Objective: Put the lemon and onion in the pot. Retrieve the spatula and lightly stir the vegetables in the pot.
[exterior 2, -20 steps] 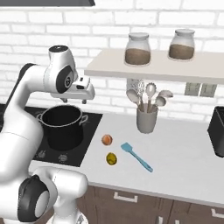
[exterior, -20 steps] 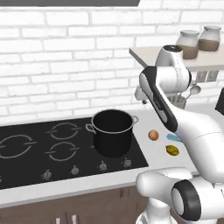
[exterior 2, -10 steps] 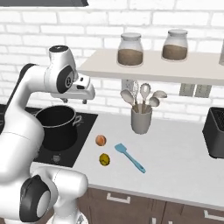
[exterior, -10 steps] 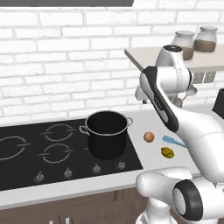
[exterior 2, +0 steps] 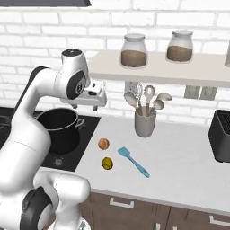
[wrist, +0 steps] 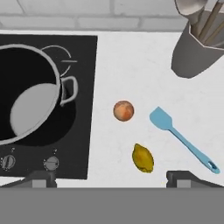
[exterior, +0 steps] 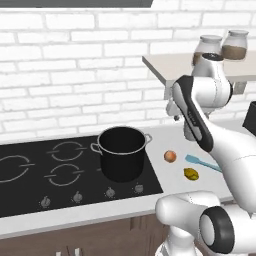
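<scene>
We see the pot (exterior: pixel 123 151) standing on the black cooktop (exterior: pixel 30 185) at the centre of the left base view, its inside bare. In the hand view the pot (wrist: pixel 26 105) sits at the left edge, one loop handle pointing toward the white surface (wrist: pixel 131 61). On that surface, near the middle of the hand view, lies the onion (wrist: pixel 123 110), and just below it, apart from it, the lemon (wrist: pixel 142 158). To their right lies the spatula (wrist: pixel 181 139), its flat blade toward the onion and its thin handle running to the lower right. In the upper right stands a grey utensil cup (wrist: pixel 192 54) with spoons in it.

The gripper (wrist: pixel 111 177) hangs above the surface with its fingers spread wide, one at each lower side of the hand view, holding nothing. In the right base view the gripper (exterior 2: pixel 90 102) is high, above the pot's right side, left of the utensil cup (exterior 2: pixel 145 122).
</scene>
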